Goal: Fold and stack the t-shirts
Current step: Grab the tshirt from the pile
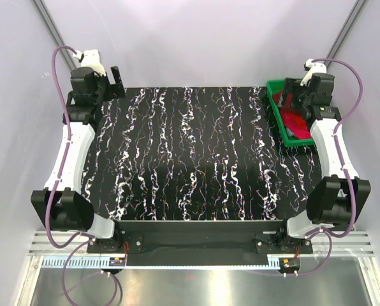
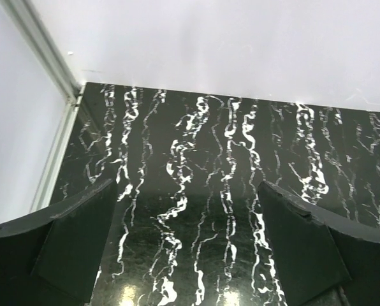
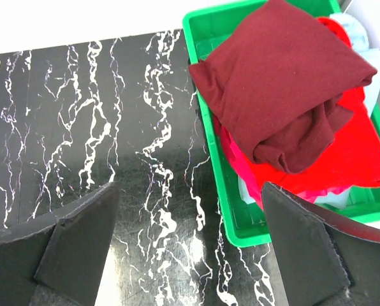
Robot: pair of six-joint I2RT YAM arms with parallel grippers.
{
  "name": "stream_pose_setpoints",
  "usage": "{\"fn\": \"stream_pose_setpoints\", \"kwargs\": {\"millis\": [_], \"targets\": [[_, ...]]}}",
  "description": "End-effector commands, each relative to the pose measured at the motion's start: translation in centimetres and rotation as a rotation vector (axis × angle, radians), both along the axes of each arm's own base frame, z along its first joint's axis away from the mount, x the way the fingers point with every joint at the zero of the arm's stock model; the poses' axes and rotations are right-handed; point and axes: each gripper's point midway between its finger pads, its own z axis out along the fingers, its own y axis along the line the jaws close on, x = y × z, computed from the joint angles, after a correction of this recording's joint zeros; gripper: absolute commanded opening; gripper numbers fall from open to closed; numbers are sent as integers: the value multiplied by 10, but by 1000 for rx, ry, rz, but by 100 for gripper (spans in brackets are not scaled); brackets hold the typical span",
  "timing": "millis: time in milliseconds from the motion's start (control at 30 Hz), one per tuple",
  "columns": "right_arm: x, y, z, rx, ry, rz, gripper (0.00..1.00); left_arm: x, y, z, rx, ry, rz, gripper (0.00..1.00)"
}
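Observation:
The t-shirts lie crumpled in a heap inside a green bin [image 3: 206, 127] at the table's far right corner. A dark maroon one [image 3: 279, 76] is on top, with a bright red one [image 3: 362, 159] and a pink-magenta one [image 3: 241, 159] under it. In the top view the heap [image 1: 297, 121] is partly hidden by the right arm. My right gripper [image 3: 190, 245] hovers open above the bin's left side, holding nothing. My left gripper [image 2: 187, 242] is open and empty over the black marbled table [image 2: 209, 159] at its far left corner [image 1: 116, 81].
The green bin [image 1: 285, 137] sits against the table's right edge. A pale bluish cloth [image 3: 359, 32] shows at the bin's far side. White walls close in the table at the back and sides, with a metal post [image 2: 43, 51] at the left corner.

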Motion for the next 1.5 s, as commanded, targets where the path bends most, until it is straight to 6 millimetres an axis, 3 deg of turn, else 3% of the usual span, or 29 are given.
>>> {"fn": "stream_pose_setpoints", "kwargs": {"millis": [0,267,467,633,667,767,800,867,900,933,967,1033,1067,1167,1333,1467], "targets": [[0,5,47,-39,-139,29,100,-7,-11,30,-22,-81,-38,99],[-9,29,58,-59,-133,205,100,-10,-47,44,-109,-88,-222,99],[7,28,48,-26,-88,215,100,-11,-68,44,-195,-65,-328,99],[29,-1,52,-70,-80,95,100,-16,-90,19,-284,15,-424,99],[37,-8,40,-89,-56,72,100,-15,-89,5,-284,45,-417,99],[51,-29,33,-160,-31,10,100,-11,-81,-28,-234,109,-384,99],[61,-40,13,-191,21,-10,100,-11,-80,-34,-217,124,-387,99],[70,-55,11,-207,50,-31,100,-15,-80,-45,-174,151,-417,99],[83,-67,-14,-206,111,-52,100,-19,-82,-51,-156,173,-452,99],[84,-68,-3,-210,94,-58,100,-22,-85,-52,-156,181,-465,99],[92,-75,-20,-208,124,-70,100,-25,-86,-56,-156,193,-475,99],[101,-82,-15,-215,121,-97,100,-30,-89,-61,-151,207,-493,99],[106,-85,-30,-215,150,-96,97,-32,-90,-68,-148,220,-503,99],[114,-95,-39,-221,168,-135,93,-37,-92,-73,-166,227,-502,99],[117,-102,-47,-238,182,-163,89,-38,-93,-79,-191,240,-490,87],[112,-105,-69,-262,239,-155,79,-38,-94,-84,-204,257,-488,86]]}}
